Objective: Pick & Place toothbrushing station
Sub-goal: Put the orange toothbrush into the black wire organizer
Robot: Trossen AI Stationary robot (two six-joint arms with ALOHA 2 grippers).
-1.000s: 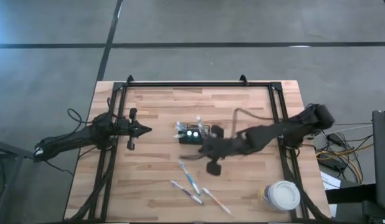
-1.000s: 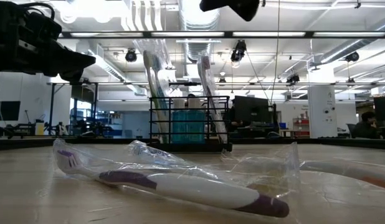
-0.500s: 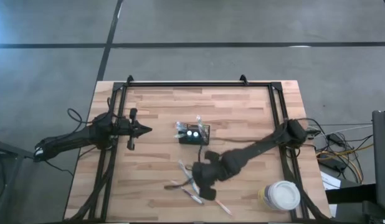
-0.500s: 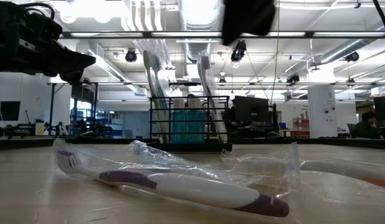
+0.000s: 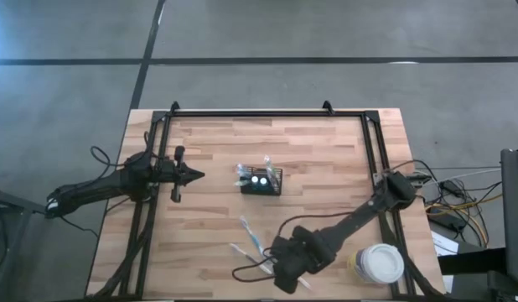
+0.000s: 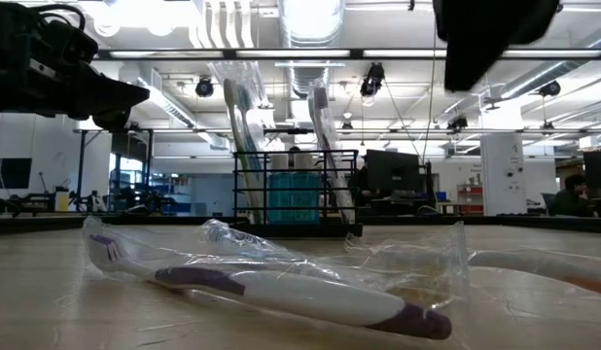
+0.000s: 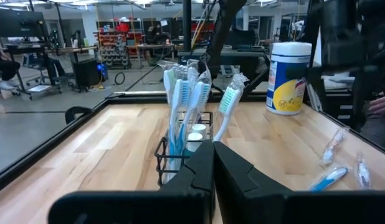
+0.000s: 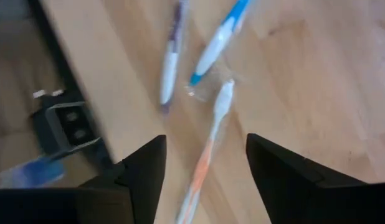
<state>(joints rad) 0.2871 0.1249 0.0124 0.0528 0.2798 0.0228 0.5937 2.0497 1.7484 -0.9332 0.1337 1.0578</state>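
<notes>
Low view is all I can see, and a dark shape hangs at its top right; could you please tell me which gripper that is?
Observer: It is the right gripper, above the table edge nearest your camera, well apart from the toothbrushing station.
Operator: Thank you. Is it open?
Observer: Yes, open. In the right wrist view a wrapped orange toothbrush lies on the wood between its fingers, not yet gripped.
Operator: And where is the left gripper, please?
Observer: The left gripper is shut, at the table's left side, pointing toward the station.
</notes>
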